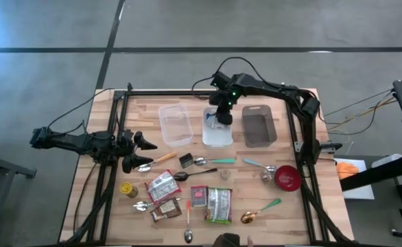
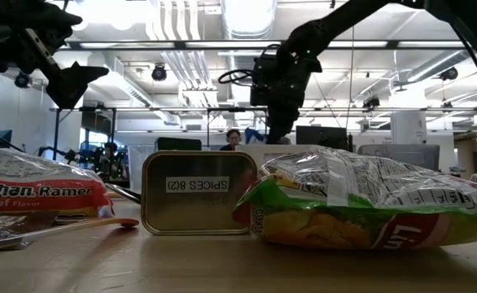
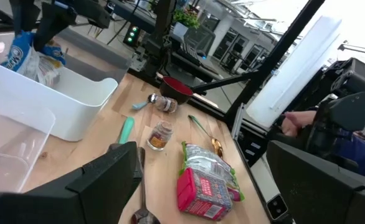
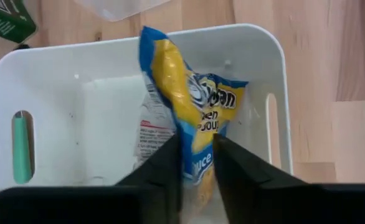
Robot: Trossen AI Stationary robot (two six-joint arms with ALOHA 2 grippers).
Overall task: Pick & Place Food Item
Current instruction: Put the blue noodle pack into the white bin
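My right gripper [image 4: 198, 168] hangs over the white bin [image 1: 218, 134] at the table's far middle, shut on a blue and yellow food packet [image 4: 195, 99] that reaches down into the bin [image 4: 58, 62]. The left wrist view shows the packet [image 3: 27, 56] rising above the bin's rim. My left gripper [image 1: 140, 152] waits open at the table's left side, pointing level, with nothing between its fingers. My right gripper has the packet's upper end [image 4: 198, 146] pinched between its two fingers, which slant steeply down from above. The packet hangs below them inside the white bin, its lower end near the bin's wall. Whether that end rests on the bin floor I cannot tell.
A clear bin [image 1: 174, 123] stands left of the white one, a grey bin [image 1: 258, 129] right of it. Food packets [image 1: 219, 204], spoons, a spice tin [image 2: 196, 194] and a red bowl [image 1: 287, 178] lie across the near half of the table.
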